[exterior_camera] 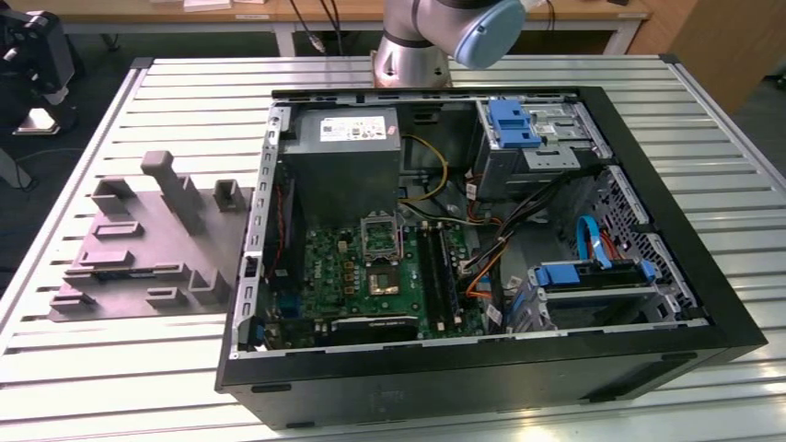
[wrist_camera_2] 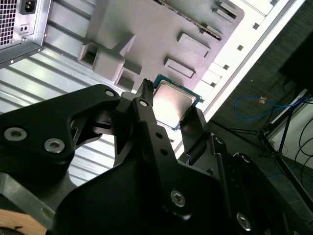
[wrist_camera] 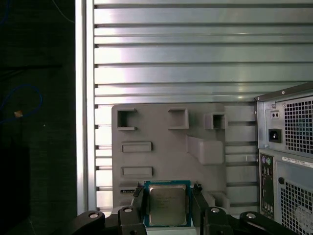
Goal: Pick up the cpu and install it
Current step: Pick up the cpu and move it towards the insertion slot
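The cpu (wrist_camera: 167, 204), a thin square chip with a pale silver top and a green rim, sits between my gripper's (wrist_camera: 167, 203) two black fingers (wrist_camera: 138, 200), which are shut on its opposite edges. In the second wrist view the cpu (wrist_camera_2: 172, 99) shows ahead of the gripper (wrist_camera_2: 170, 110), held above the grey moulded tray (wrist_camera_2: 156, 34). On the motherboard inside the open computer case (exterior_camera: 491, 368), the metal-framed socket bracket (exterior_camera: 381, 238) lies below the grey power supply box (exterior_camera: 350, 157).
The grey tray (exterior_camera: 135, 249) with upright blocks lies on the slatted metal table (exterior_camera: 98, 368) at the exterior view's left of the case. The case's rear panel (wrist_camera: 288, 156) stands beside the tray. The table edge (wrist_camera: 83, 98) drops to a dark floor with cables.
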Robot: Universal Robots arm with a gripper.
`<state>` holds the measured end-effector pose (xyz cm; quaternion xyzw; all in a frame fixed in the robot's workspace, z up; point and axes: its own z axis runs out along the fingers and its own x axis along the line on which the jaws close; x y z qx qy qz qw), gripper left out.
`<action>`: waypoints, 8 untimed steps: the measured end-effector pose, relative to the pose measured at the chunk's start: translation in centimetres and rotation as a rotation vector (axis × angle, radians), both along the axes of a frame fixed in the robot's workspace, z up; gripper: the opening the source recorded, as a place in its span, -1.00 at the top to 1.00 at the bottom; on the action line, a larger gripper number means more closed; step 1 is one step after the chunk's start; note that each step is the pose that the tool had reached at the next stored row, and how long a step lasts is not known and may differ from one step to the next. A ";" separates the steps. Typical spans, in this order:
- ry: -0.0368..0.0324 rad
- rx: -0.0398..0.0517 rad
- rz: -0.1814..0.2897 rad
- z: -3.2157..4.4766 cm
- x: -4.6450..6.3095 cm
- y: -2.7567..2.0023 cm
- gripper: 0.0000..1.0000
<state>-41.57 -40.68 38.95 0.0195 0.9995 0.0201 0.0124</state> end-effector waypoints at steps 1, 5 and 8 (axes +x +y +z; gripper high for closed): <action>0.0001 0.0000 0.000 0.02 0.0 0.00 0.06; 0.0001 0.0000 0.000 0.17 0.0 0.00 0.06; 0.0001 -0.0001 0.000 0.22 0.0 0.00 0.06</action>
